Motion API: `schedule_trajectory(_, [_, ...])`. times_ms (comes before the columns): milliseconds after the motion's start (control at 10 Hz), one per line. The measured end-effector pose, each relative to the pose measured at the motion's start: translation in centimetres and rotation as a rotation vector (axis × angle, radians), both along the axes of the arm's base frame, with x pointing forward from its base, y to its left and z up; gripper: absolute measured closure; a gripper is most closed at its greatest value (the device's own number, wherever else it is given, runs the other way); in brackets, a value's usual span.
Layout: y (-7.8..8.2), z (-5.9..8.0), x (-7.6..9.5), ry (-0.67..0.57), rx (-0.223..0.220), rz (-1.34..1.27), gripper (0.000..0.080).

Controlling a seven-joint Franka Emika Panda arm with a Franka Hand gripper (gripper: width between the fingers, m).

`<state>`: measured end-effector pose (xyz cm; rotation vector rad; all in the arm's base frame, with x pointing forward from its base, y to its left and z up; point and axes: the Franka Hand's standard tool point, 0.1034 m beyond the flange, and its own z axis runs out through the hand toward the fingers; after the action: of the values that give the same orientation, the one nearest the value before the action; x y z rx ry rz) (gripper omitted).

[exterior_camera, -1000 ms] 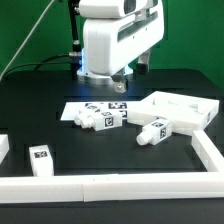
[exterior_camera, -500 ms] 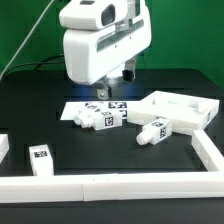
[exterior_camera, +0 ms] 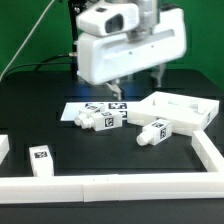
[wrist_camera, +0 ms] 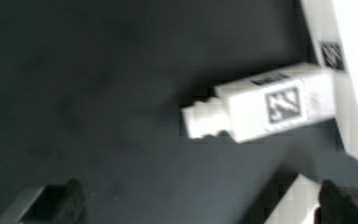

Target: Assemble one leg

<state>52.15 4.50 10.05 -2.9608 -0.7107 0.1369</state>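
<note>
Several white legs with black-and-white tags lie on the black table. Two legs lie side by side at the marker board's front edge, one leg lies against the large white tabletop, and one leg lies alone at the front of the exterior view's left. My gripper hangs high above the marker board, open and empty. In the wrist view a leg lies flat beyond my gripper, apart from both dark fingers, next to a white edge.
A low white rail runs along the table's front and up the exterior view's right side. A short white piece sits at the left edge. A black cable and green backdrop are behind the arm.
The gripper body has swung from the exterior view's left back to the right and sits slightly lower. None of the legs or the tabletop has moved.
</note>
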Motion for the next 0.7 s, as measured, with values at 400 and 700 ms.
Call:
schedule_trajectory(400, [-0.43, -0.51, -0.05, -0.011, 0.002, 0.031, 0.015])
schedule_trajectory(700, [0.05, -0.96, -0.42, -0.051, -0.02, -0.197, 0.015])
